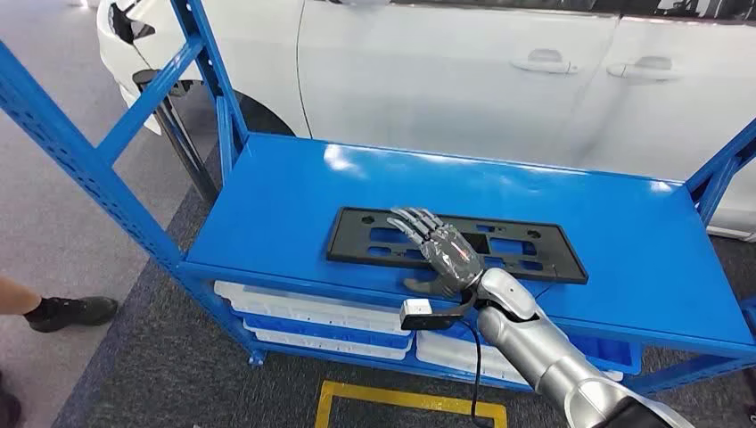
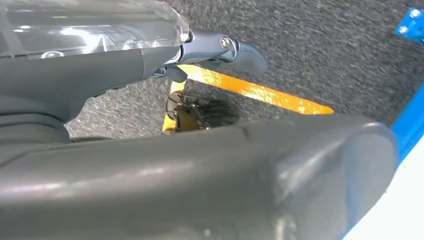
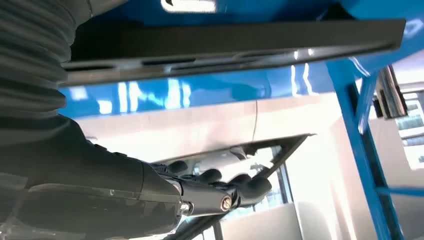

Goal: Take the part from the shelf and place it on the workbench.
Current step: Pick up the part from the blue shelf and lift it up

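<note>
The part, a flat black rectangular frame with cut-outs, lies on the top board of the blue shelf, near its front edge. My right hand is spread over the part's middle, fingers pointing away from me and the thumb by the front edge. In the right wrist view the fingers hang apart from the black part, with a gap between them and nothing held. My left hand hangs over the carpeted floor, holding nothing, its thumb stretched out.
A white car stands close behind the shelf. Blue uprights frame the shelf's left side, another its right. White bins sit on the lower level. Yellow floor tape marks the carpet. A person's shoe is at the left.
</note>
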Motion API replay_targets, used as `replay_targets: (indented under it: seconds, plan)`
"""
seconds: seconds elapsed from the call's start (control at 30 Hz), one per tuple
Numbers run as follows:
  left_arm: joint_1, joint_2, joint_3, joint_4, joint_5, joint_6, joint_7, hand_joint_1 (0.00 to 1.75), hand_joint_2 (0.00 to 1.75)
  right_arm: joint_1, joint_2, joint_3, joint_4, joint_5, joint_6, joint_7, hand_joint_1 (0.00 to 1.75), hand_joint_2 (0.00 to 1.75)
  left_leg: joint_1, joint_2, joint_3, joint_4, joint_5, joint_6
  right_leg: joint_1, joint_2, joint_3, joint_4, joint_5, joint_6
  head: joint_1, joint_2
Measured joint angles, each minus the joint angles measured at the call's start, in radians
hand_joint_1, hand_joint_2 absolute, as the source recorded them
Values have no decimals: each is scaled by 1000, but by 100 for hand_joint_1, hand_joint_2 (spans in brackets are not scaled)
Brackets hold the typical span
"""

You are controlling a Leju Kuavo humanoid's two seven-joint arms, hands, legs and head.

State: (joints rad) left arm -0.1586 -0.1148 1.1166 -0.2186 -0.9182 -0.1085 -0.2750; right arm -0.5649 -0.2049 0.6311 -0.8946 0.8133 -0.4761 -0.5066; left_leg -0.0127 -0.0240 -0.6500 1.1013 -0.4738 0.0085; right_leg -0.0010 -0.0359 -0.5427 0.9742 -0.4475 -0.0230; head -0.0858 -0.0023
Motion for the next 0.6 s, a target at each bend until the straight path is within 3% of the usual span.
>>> replay_targets:
  seconds: [0.07, 0.1, 0.13, 0.17, 0.2, 0.27, 0.33, 0.47, 0.53, 0.6]
  plan:
    - [1, 0, 0, 0, 0, 0, 0, 0, 0, 1, -1, 0, 0, 1, 0, 0, 0, 175, 4, 1, -36, 74, -33, -6, 0, -1, 0, 0, -1, -1, 0, 0]
    - [2, 0, 0, 0, 0, -1, 0, 0, 0, 2, -2, -1, 0, 5, -1, 0, 0, 175, 7, 2, -68, 137, -58, -11, 0, -2, 0, 1, -2, -2, 0, 0]
    - [3, 0, -1, 0, 0, -1, 0, 0, 0, 4, -4, -1, 0, 12, -4, 0, 0, 175, 12, 3, -89, 177, -67, -16, 0, -2, 0, 1, -3, -2, 0, 0]
    - [4, 0, -1, 0, 0, -1, 0, 0, 0, 6, -4, -1, 0, 21, -8, 1, 0, 175, 16, 4, -94, 182, -57, -21, -2, -2, 0, 3, -5, 0, 0, 0]
    - [5, 0, -2, 0, 0, -1, 0, 0, 0, 8, -4, -1, 0, 36, -16, 3, 0, 175, 20, 5, -79, 148, -31, -26, -4, -1, 1, 6, -8, 4, 0, 0]
    - [3, 0, -4, 0, 0, 0, -1, 0, 0, 9, -4, 0, 0, 77, -45, 14, 0, 175, 25, 4, -13, 12, 34, -31, -7, 1, 1, 18, -19, 15, 0, 0]
    - [3, 0, -6, 0, 1, 0, 0, 0, 0, 8, -5, 5, 1, 129, -83, 32, 0, 175, 25, 0, 29, -74, 60, -21, -7, 3, -1, 30, -29, 27, 1, 0]
    - [4, 1, -7, 0, 4, 3, 0, 0, 0, 8, -4, 34, 4, 273, -151, 96, 0, 175, 21, -3, 36, -88, 60, 9, -12, 6, -4, 41, -42, 47, 1, 0]
    - [1, 2, -8, 0, 5, 4, -1, 0, 0, 8, -2, 52, 5, 339, -172, 128, 0, 175, 24, -3, 41, -94, 62, 19, -15, 15, -43, 122, -86, 52, 1, 0]
    - [0, 3, -8, 0, 6, 4, -1, 0, 0, 11, 0, 67, 7, 376, -180, 149, 0, 175, 22, -3, 42, -94, 60, 23, -17, 23, -117, 263, -141, 56, 1, 0]
